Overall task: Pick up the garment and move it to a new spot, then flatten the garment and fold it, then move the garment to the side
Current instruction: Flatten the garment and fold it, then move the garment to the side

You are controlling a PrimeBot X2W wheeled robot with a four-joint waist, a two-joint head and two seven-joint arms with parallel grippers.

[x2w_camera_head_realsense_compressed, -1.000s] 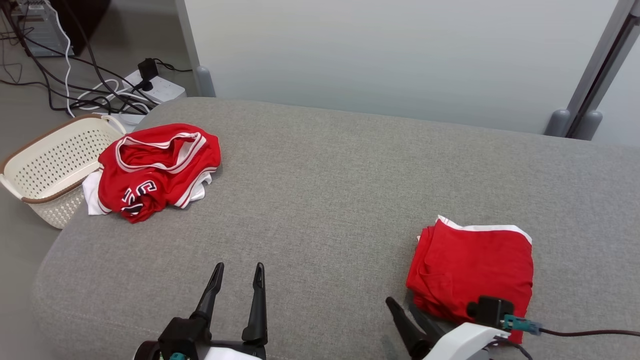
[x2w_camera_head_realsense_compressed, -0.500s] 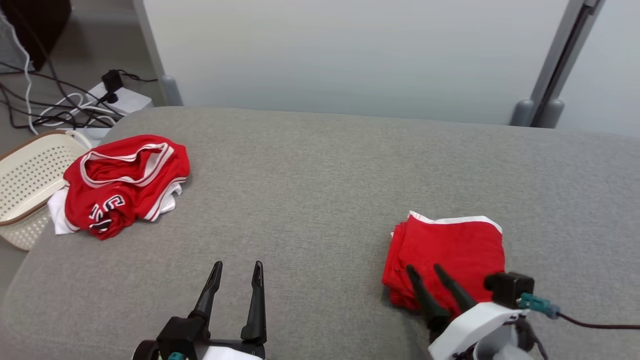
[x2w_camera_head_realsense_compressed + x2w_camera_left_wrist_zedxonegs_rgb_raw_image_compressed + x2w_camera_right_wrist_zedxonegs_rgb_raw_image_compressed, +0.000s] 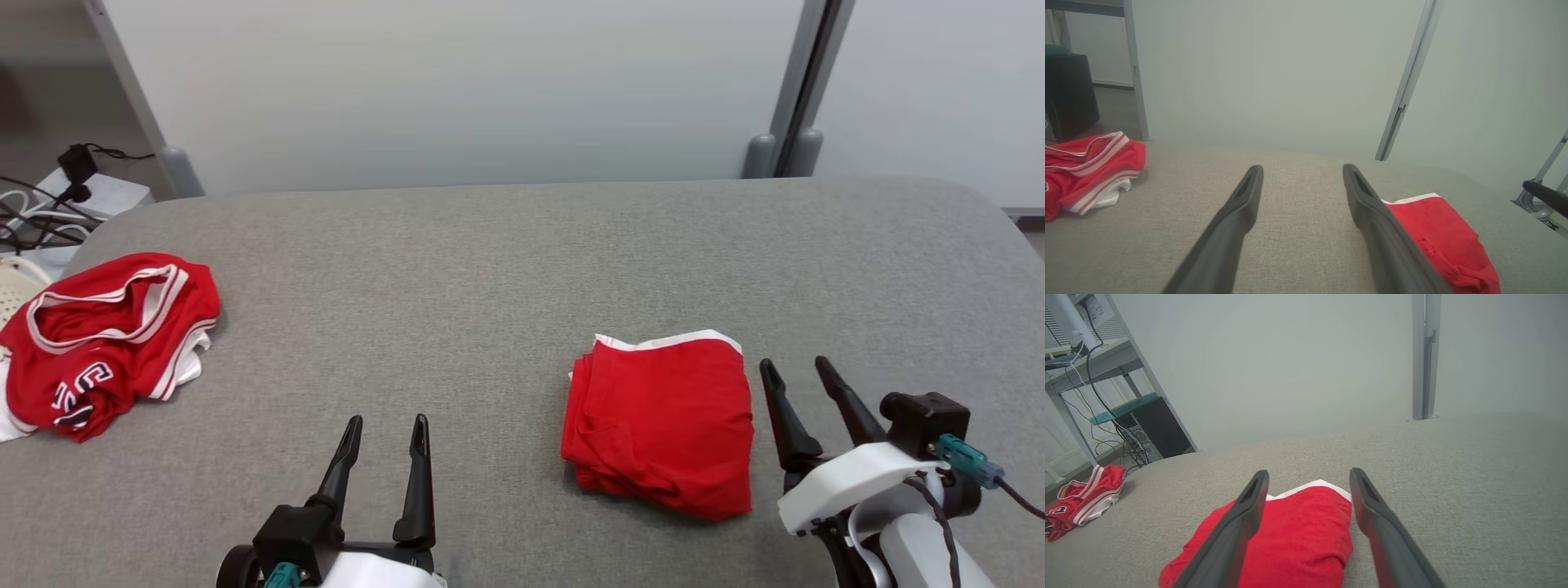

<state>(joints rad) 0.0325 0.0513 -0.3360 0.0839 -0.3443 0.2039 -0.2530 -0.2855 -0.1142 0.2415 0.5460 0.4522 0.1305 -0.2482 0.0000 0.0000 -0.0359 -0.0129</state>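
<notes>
A folded red garment point(image 3: 661, 420) with a white hem lies on the grey padded surface point(image 3: 490, 269), right of centre. It also appears under my right gripper's fingers point(image 3: 1290, 539) and at the lower right of the left wrist view point(image 3: 1445, 237). My right gripper point(image 3: 792, 362) stands open just right of the folded garment, apart from it and holding nothing point(image 3: 1309, 471). My left gripper point(image 3: 388, 420) is open and empty near the front edge point(image 3: 1302, 167). A crumpled red jersey point(image 3: 98, 343) with white stripes lies at the far left.
A cream perforated basket point(image 3: 12, 286) sits off the surface's left edge, with a power strip and cables point(image 3: 90, 192) on the floor behind it. A pale wall panel with grey posts point(image 3: 784, 151) stands along the far edge.
The head camera has swung right, shifting the whole picture left. My right gripper has come off the folded garment's near edge and now stands beside its right edge. The left gripper has moved a little to the right.
</notes>
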